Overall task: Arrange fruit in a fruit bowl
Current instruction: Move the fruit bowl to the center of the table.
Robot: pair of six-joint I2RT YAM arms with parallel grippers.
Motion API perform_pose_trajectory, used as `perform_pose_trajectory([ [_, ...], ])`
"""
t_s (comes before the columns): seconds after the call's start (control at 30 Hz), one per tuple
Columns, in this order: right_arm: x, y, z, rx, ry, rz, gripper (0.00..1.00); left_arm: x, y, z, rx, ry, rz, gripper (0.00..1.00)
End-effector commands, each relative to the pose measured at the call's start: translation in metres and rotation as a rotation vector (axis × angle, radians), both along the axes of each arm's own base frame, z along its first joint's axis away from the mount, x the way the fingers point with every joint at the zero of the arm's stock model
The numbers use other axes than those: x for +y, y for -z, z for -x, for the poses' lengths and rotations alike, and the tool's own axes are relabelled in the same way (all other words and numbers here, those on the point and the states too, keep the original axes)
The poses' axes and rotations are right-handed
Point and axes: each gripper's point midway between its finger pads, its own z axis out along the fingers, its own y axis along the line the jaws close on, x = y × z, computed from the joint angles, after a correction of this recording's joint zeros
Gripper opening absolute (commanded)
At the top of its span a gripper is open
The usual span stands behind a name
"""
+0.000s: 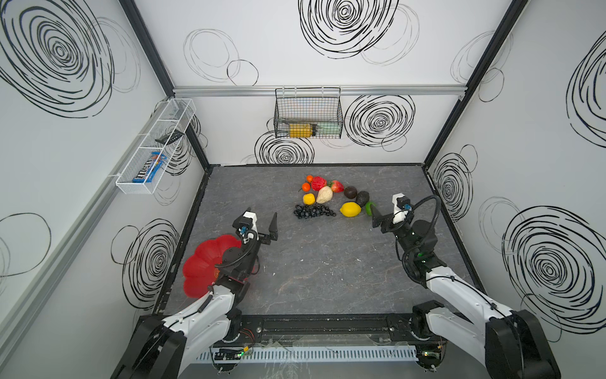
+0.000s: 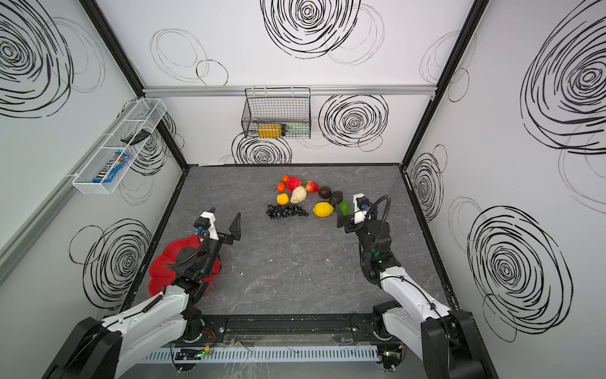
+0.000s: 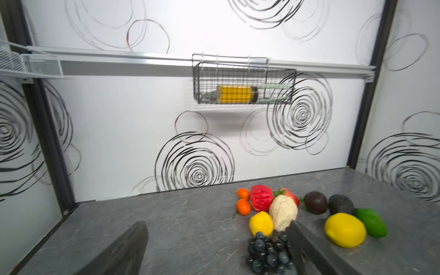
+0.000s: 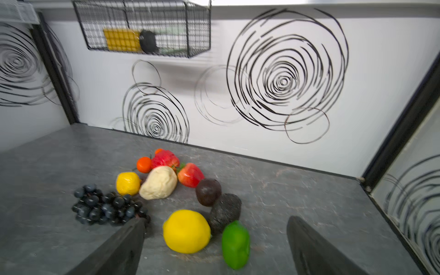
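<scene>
Two hands: left hand (image 1: 262, 212) and right hand (image 1: 387, 206) both spread wide, gripping nothing.
Fruit bowl (image 1: 203, 262): near-left on the surface (image 1: 311, 269), partly under the left arm (image 1: 210, 305).
Fruit (image 1: 324, 194): clustered far-centre, well apart from the bowl; grape bunch (image 1: 314, 211) and big lemon (image 1: 350, 209) nearest, lime (image 1: 369, 208) beside the right hand.
Black wire basket (image 1: 308, 113): on the back wall.

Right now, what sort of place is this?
Probably a robot test booth: scribble-printed walls, left arm and right arm on a base rail, toy fruit on a grey table.
</scene>
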Motion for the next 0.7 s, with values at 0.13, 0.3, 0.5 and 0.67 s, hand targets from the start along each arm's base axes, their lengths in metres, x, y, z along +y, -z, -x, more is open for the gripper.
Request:
perform_pose_trajectory([
  [0.13, 0.003, -0.015, 0.009, 0.161, -0.011, -0.236, 0.97, -0.003, -0.026, 0.023, 0.091, -0.009, 0.312, 0.96],
  [0.3, 0.000, -0.002, 0.021, 0.247, -0.084, -0.349, 0.97, -0.005, -0.009, 0.031, 0.225, 0.039, 0.396, 0.96],
  [0.5, -0.023, 0.020, 0.027, 0.327, -0.031, -0.478, 0.97, 0.027, 0.037, 0.037, 0.405, -0.091, 0.616, 0.96],
  [0.67, -0.012, 0.032, 0.033, 0.378, -0.081, -0.505, 0.97, 0.021, 0.042, 0.033, 0.456, 0.010, 0.641, 0.96],
])
